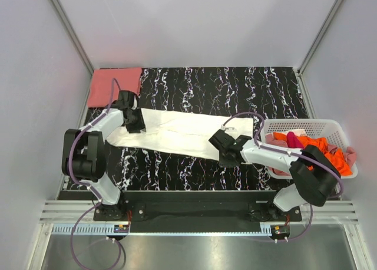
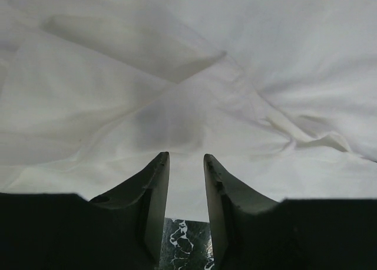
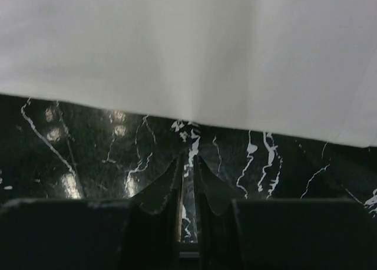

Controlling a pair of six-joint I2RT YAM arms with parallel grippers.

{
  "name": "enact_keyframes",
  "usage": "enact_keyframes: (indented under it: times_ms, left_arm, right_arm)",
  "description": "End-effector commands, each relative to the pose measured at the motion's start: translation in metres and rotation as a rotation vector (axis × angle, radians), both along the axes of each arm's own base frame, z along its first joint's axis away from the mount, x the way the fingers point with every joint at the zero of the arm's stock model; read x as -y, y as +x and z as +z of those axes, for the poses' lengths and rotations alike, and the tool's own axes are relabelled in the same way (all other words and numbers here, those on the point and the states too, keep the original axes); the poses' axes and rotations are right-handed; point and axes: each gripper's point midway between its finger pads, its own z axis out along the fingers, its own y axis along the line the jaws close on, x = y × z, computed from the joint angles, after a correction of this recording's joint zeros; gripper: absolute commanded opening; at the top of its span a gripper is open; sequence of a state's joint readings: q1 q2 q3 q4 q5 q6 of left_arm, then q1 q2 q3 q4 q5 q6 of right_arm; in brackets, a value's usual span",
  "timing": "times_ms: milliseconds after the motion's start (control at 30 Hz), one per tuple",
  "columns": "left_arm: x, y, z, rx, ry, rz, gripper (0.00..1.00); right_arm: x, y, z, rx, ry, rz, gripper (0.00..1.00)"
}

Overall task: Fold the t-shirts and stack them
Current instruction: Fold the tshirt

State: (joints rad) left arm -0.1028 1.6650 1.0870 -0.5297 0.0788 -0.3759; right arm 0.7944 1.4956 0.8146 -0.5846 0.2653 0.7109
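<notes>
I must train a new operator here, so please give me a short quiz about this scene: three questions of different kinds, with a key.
1. True or false: the cream-white t-shirt lies on the table, outside the white basket.
2. Where is the orange t-shirt? A) in the white basket B) under the cream-white t-shirt C) at the table's far left corner
3. Fill in: the folded t-shirt at the table's far left corner is ___ in colour.
Key: 1 true; 2 A; 3 salmon-pink.

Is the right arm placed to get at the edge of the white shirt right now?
Probably yes. The right gripper sits over the marbled table just short of the edge of the cream-white t-shirt, nothing between them. Its jaws look nearly shut, so it would have to open first.
</notes>
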Motion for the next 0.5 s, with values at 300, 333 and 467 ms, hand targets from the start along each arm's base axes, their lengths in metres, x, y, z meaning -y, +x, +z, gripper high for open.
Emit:
enact_keyframes:
  times_ms: [300, 333, 467]
  left_arm:
    - [-0.006, 0.001, -0.049, -0.093, 0.104, 0.051, 0.34]
    - [-0.007, -0.002, -0.051, -0.098, 0.110, 0.052, 0.34]
    - [-0.001, -0.007, -0.047, -0.084, 0.114, 0.054, 0.34]
  right_arm:
    - [0.011, 0.057, 0.131, 0.454, 0.059, -0.018, 0.23]
    - [0.013, 0.069, 0.130, 0.461, 0.059, -0.044, 0.23]
    - [0.026, 0.104, 0.099, 0.359, -0.017, -0.085, 0.25]
